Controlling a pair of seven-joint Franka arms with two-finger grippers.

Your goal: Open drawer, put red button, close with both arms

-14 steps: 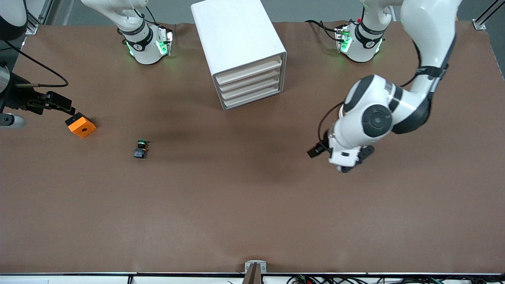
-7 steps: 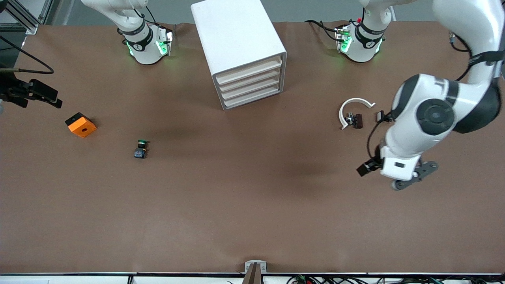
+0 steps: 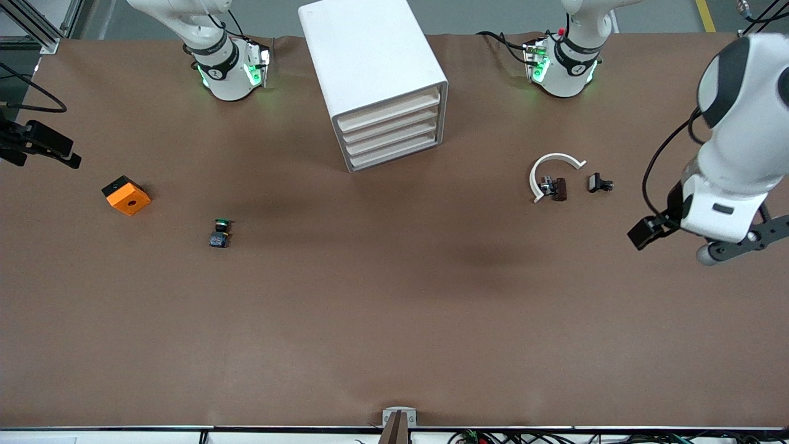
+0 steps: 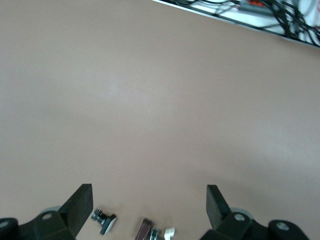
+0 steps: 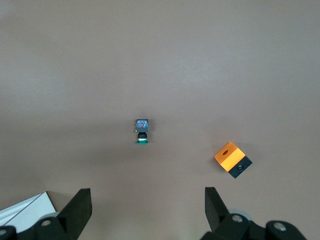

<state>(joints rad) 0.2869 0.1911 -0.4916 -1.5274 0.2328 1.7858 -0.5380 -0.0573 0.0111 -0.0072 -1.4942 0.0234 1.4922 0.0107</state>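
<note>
The white drawer cabinet point(image 3: 376, 80) stands between the arms' bases with all its drawers shut. No red-capped switch shows plainly. A small dark red-brown piece point(image 3: 558, 189) point(image 4: 145, 229) lies inside a white open ring point(image 3: 553, 167); I cannot tell whether it is the red button. My left gripper point(image 3: 730, 245) point(image 4: 149, 192) hangs open and empty over the left arm's end of the table. My right gripper point(image 3: 38, 145) point(image 5: 147, 195) hangs open and empty over the table's edge at the right arm's end.
An orange cube point(image 3: 126, 195) point(image 5: 232, 159) lies near the right gripper. A green-capped switch point(image 3: 219, 232) point(image 5: 142, 131) lies nearer the middle. A small black part point(image 3: 598, 183) point(image 4: 103, 220) lies beside the ring.
The left arm has swung out toward its own end of the table, uncovering the ring and the small parts. The right gripper has drawn back from the orange cube toward the table's edge.
</note>
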